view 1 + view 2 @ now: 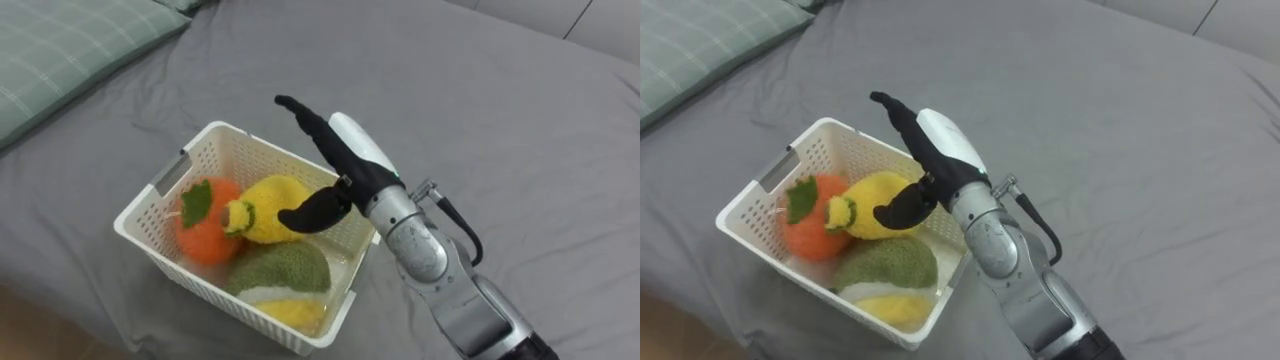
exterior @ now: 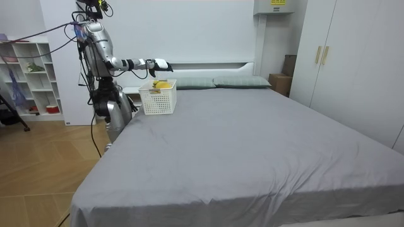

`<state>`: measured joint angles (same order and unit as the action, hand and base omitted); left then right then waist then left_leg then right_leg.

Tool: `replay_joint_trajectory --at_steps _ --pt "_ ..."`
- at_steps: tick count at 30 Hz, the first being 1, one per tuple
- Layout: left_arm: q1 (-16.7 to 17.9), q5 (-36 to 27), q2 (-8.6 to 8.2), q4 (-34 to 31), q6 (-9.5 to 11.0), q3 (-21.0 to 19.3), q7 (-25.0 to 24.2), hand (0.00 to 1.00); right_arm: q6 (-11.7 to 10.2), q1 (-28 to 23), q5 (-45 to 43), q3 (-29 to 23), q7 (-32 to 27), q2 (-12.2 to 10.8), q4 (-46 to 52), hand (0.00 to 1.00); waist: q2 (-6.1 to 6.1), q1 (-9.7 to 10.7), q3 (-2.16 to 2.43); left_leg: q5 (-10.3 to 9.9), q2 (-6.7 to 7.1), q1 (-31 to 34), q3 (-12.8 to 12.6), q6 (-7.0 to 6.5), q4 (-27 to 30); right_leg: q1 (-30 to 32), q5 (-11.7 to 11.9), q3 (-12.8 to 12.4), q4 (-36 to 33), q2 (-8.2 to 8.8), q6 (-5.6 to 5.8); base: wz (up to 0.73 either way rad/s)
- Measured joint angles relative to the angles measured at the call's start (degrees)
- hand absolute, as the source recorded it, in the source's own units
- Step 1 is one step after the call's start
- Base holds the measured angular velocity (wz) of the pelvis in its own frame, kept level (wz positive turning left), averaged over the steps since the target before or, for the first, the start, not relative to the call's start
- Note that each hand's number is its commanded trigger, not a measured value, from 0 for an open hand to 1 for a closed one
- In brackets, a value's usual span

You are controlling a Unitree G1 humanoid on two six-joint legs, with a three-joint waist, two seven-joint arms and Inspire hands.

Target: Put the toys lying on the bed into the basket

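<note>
Right hand (image 1: pixel 342 160): it's coming in from the lower right and hovering mid-frame over the basket's right end. The fingers are stretching out straight, the thumb is sticking out underneath, and it's gripping nothing.
Yellow toy (image 1: pixel 268 208): it's lying in the basket just left of the thumb, can't tell if they're touching.
Orange toy (image 1: pixel 205 235): it's sitting in the basket's left part, leaning against the yellow one.
Green toy (image 1: pixel 280 268): it's lying lower in the basket, below the yellow one, with a yellowish underside showing.
Basket (image 1: pixel 262 155): white and perforated, it's sitting on the grey bed (image 1: pixel 500 120), left of centre.
Pillow (image 1: pixel 70 50): it's lying in the upper left corner.
Robot: in the room view it's standing at the bed's side on the left, holding its arm out over the basket.
</note>
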<state>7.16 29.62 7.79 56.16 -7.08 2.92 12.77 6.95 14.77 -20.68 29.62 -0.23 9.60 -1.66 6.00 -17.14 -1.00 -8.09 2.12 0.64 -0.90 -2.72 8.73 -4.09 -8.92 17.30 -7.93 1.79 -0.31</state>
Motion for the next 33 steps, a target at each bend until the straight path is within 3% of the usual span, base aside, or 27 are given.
replay_joint_trajectory --at_steps 7,12,16,19,24,26,29,33 --pt "0.0 -0.2 0.09 0.0 0.1 -0.3 0.0 0.0 -0.6 0.0 -0.1 0.0 -2.9 0.8 0.0 0.0 0.25 0.3 0.17 0.0 -0.06 -0.3 -0.2 0.0 0.1 0.1 0.0 -0.1 0.0 0.15 0.0 0.0" --pt "0.1 -0.9 0.09 0.0 0.1 -0.4 0.0 0.0 -1.4 -0.1 1.3 -1.3 -3.6 1.2 0.0 0.0 0.28 2.2 0.19 0.0 -0.12 -0.2 -0.4 0.0 0.5 0.0 0.0 -0.1 -0.1 0.21 0.02 0.0" --pt "0.0 -1.4 0.04 0.0 0.6 -1.4 -0.6 0.0 -2.6 -1.0 3.0 -5.9 -4.7 1.4 1.1 0.0 0.23 3.9 0.19 0.0 -0.36 -0.7 -1.3 0.0 0.3 0.1 0.1 -1.3 -0.2 0.14 0.04 -0.11" --pt "0.4 -3.3 -0.14 0.0 0.8 -2.9 -0.4 0.0 -4.1 -4.8 5.8 -10.6 -7.4 1.7 4.0 0.0 -0.44 5.6 0.17 -0.1 -0.46 -1.6 -2.3 -0.08 0.0 0.1 0.1 -2.5 -0.6 0.11 0.04 -0.16" --pt "1.7 -4.3 -0.24 1.2 1.0 -5.0 -0.5 0.0 -6.6 -10.9 9.3 -17.9 -10.6 1.8 6.5 0.0 -2.31 9.3 0.56 -0.2 -0.51 -2.0 -3.6 -0.33 -0.1 0.2 0.3 -4.1 -0.8 0.14 0.23 -0.15" --pt "2.3 -4.3 -0.24 2.1 1.0 -5.1 -0.4 0.0 -7.0 -12.8 11.8 -20.7 -12.4 2.2 6.7 0.0 -3.46 10.8 1.1 -0.3 -0.59 -2.4 -4.2 -0.41 -0.3 0.3 0.4 -4.9 -0.9 0.07 0.25 -0.19" --pt "2.6 -4.3 -0.25 3.8 1.1 -5.3 0.4 0.0 -7.3 -14.8 16.1 -24.1 -13.9 2.9 6.7 0.0 -3.91 12.0 1.36 -0.3 -0.78 -3.3 -5.2 -0.38 -0.9 0.2 0.4 -6.0 -1.1 -0.11 0.25 -0.18" --pt "3.7 -4.4 -0.17 3.8 1.1 -6.7 0.4 0.0 -7.7 -15.0 22.4 -29.5 -16.7 3.3 6.7 0.0 -3.89 14.2 1.34 -0.3 -0.81 -3.6 -5.6 -0.39 -0.9 0.1 0.4 -6.4 -1.2 -0.15 0.25 -0.06"
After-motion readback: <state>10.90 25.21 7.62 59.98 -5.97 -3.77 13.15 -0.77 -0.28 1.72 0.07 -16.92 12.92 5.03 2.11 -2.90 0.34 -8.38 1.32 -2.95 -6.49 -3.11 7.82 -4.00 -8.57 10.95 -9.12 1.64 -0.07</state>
